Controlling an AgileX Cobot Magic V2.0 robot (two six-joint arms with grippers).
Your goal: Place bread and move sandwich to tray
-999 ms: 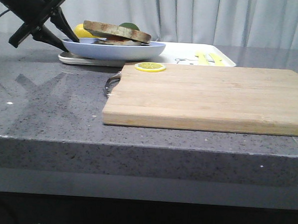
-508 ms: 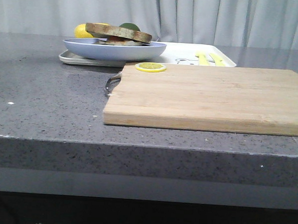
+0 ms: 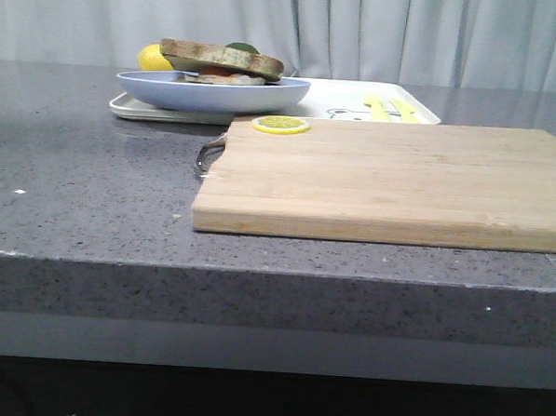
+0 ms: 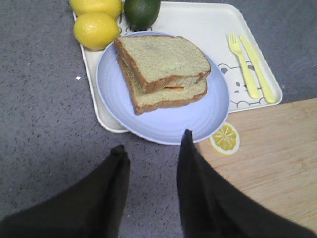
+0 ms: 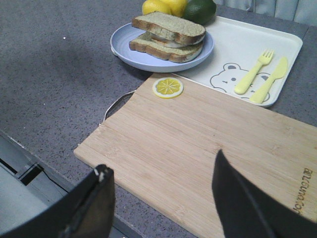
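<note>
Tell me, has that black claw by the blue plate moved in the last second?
Yes. It stood left of the blue plate in the front view; now it is gone from that view, pulled back toward the robot.

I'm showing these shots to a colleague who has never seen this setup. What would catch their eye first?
Probably the sandwich, two brown-crusted slices with an orange filling, sitting on a light-blue plate that rests on the white tray. Next, the large wooden cutting board in front of the tray, bare except for a lemon slice near its corner. Two lemons and an avocado sit at the tray's far end.
</note>
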